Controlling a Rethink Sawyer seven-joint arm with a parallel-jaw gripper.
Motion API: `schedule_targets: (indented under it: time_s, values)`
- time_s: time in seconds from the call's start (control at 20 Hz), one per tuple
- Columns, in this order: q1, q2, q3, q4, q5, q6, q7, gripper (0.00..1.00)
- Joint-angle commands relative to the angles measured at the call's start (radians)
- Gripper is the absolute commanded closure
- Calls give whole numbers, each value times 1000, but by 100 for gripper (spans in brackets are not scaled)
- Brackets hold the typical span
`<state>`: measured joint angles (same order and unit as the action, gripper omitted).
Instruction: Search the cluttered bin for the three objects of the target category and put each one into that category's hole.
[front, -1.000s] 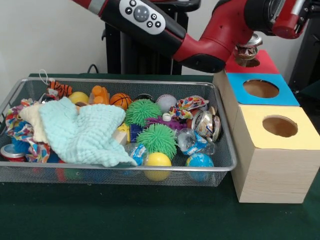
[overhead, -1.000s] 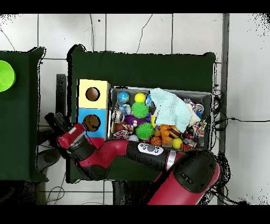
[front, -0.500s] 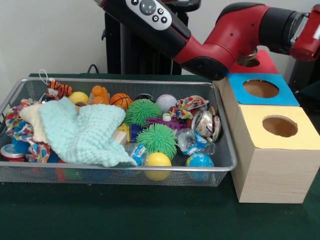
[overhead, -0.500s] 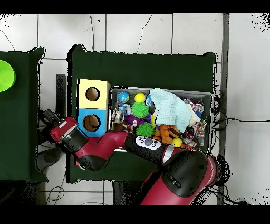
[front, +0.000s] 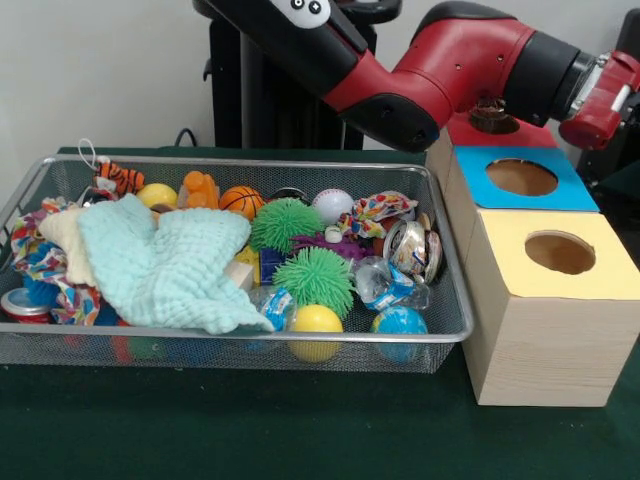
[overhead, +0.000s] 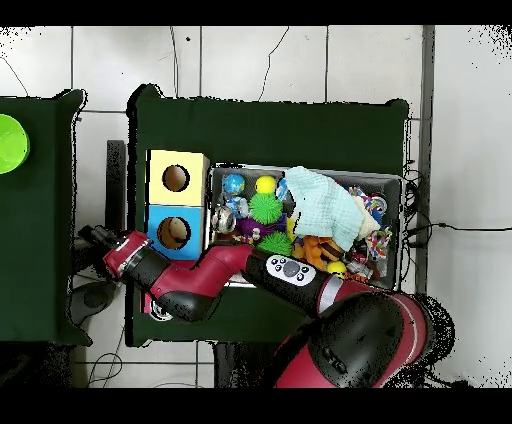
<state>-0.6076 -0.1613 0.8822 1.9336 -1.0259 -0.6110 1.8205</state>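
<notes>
The wire mesh bin (front: 230, 160) is full of toys; it also shows in the overhead view (overhead: 300, 170). A dented silver can (front: 410, 247) lies at its right end. A red can (front: 22, 305) lies in the front left corner. The red-topped box (front: 465, 132) stands behind the blue-topped box. A dark round metal shape sits in its hole (front: 492, 117); it looks like a can's end. In the front view the arm passes above this box and runs off the right edge. In the overhead view my gripper (overhead: 90, 238) is a dark tip left of the boxes, beyond the table edge.
The blue-topped box (front: 522, 178) and the yellow-topped box (front: 560, 253) stand in a row right of the bin. A pale green cloth (front: 165, 265) covers the bin's left half. Balls, spiky green balls (front: 315, 280) and a clear bottle (front: 385, 283) lie around the silver can.
A can sat in the red box's hole. The can still sticks up out of the hole, and the arm's end has swung away off the box.
</notes>
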Motion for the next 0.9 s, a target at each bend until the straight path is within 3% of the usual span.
schedule_targets:
  time_s: [0.05,0.3,0.55,0.7,0.9]
  values:
    - [-65,-68,-26,-19,-105,164,233,100]
    - [-50,-77,25,-38,-55,275,206,100]
    - [3,-133,-18,-11,43,253,151,100]
    - [-41,-109,13,3,51,364,175,100]
    - [-166,11,148,24,-12,578,111,100]
